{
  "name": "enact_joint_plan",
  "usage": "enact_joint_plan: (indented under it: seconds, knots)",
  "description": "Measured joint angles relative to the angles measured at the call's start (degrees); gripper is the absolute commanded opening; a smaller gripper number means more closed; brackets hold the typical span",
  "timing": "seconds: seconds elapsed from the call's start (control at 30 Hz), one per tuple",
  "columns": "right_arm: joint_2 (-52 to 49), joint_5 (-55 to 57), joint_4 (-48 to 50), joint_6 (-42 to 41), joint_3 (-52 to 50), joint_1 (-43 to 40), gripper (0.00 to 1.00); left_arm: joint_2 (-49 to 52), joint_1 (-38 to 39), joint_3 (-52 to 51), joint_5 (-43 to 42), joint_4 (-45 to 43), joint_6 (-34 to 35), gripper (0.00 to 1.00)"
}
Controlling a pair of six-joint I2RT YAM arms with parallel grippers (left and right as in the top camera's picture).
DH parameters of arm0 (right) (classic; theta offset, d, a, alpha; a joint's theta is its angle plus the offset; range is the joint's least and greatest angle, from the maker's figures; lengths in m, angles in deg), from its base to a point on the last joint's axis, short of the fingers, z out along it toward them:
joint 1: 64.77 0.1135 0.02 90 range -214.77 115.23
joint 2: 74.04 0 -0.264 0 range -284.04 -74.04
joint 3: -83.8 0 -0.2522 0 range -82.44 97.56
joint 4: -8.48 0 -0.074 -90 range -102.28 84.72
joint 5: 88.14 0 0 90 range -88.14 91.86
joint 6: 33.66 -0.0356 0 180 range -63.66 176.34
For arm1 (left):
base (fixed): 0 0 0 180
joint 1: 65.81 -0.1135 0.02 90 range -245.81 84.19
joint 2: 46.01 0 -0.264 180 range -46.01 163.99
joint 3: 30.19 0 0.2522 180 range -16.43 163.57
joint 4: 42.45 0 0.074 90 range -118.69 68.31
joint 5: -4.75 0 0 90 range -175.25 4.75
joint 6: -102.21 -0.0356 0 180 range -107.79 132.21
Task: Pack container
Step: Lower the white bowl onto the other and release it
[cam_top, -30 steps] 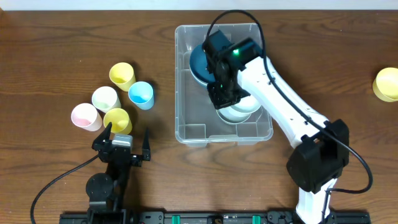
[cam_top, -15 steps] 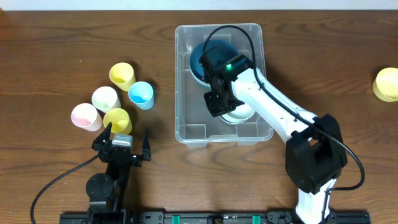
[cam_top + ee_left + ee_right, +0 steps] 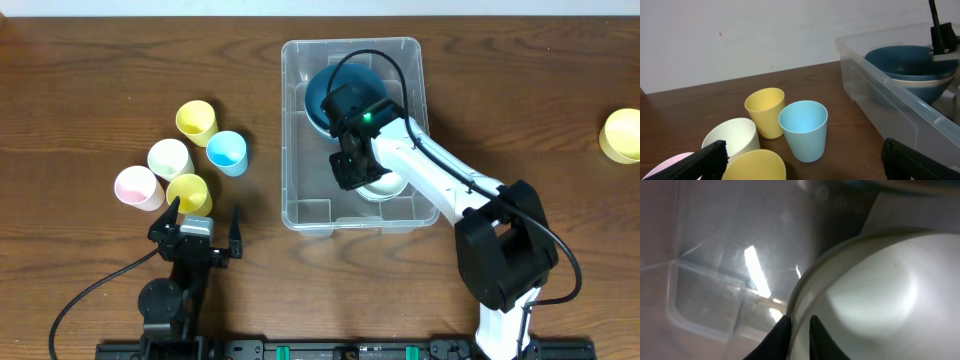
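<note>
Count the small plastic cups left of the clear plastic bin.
5, clustered, none seemingly hidden: far yellow cup, light blue cup, white cup, pink cup, near yellow cup.

White right arm (image 3: 435,172) carries black right tool (image 3: 352,172), black cable (image 3: 365,54), green light (image 3: 368,116).

Overhead down, left wrist low facing cups (image 3: 802,130), right wrist inside container (image 3: 705,260)

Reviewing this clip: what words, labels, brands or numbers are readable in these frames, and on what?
No text can be read in any view.
Faint marks on the base of the container, seen in the right wrist view: too blurred to read.
Nothing printed on the cups, blue bowl or white bowl.
</note>
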Motion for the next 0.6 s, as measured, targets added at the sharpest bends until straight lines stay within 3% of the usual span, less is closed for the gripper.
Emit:
enact_joint_plan:
  seconds: [0.6]
  knots:
    - [0.0, 2.5, 5.2, 0.6, 0.0, -2.3, 0.19, 0.0, 0.0, 0.0, 0.0, 0.0, 0.0, 0.98]
